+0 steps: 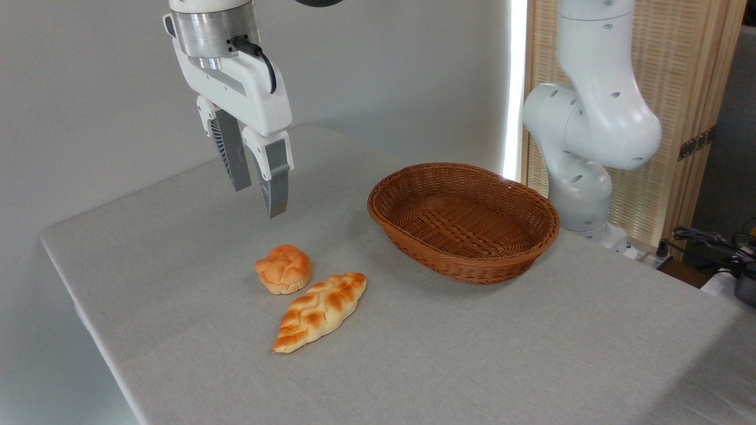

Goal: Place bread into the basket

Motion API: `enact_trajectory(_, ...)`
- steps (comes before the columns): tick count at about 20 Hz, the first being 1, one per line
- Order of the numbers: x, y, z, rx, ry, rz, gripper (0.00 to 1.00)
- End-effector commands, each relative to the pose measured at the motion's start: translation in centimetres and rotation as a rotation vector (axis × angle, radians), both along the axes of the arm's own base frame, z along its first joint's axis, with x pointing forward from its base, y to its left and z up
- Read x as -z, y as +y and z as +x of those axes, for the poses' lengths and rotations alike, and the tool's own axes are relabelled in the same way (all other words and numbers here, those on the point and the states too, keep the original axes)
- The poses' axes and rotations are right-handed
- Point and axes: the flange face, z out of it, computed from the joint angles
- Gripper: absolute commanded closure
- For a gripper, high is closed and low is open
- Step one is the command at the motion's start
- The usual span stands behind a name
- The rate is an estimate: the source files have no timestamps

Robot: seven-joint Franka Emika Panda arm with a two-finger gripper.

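- Counter (472, 366): grey cloth-covered top with rounded corners, seen at an angle; its far corner points toward the plain wall.
- Bread (284, 269): small round orange-golden bun with a knotted top and paler base. It sits on the counter nearer the left edge than the right, resting flat and free of any grip.
- Braided loaf (320, 311): longer, pointed at both ends, lying at a slant just beside the bun on its near-right side. Whether the two touch cannot be told.
- Basket (407, 233): oval brown wicker with low sloping sides, standing toward the far right edge of the counter, well apart from both breads. Nothing lies in it.
- Tool (258, 198): white body with two grey ribbed fingers (275, 188) pointing down, hanging in the air above the counter, behind and above the bun and touching nothing. A wide gap separates the fingers, and they hold nothing.
- Robot arm (590, 124): white jointed column rising past the right edge of the counter, behind the basket.
- Wooden slatted screen (679, 71): stands behind the arm at the right.
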Motion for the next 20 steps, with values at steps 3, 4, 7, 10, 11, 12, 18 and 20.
enact_trajectory(3,0.4,0.0,-0.3,-0.003,-0.005,-0.013,0.00)
enact_trajectory(4,0.6,0.0,-0.4,-0.004,-0.004,-0.013,0.00)
enact_trajectory(7,2.2,-0.2,-0.8,-0.005,-0.007,-0.018,0.00)
enact_trajectory(10,4.7,-2.3,-1.7,0.027,-0.007,-0.014,0.00)
enact_trajectory(11,5.2,-2.2,-2.0,0.027,-0.003,-0.012,0.00)
enact_trajectory(12,5.8,-2.5,-2.2,0.033,0.009,-0.011,0.00)
enact_trajectory(18,9.7,-4.7,-2.7,0.067,0.023,-0.005,0.00)
enact_trajectory(20,11.0,-4.8,-2.8,0.068,0.036,-0.002,0.00)
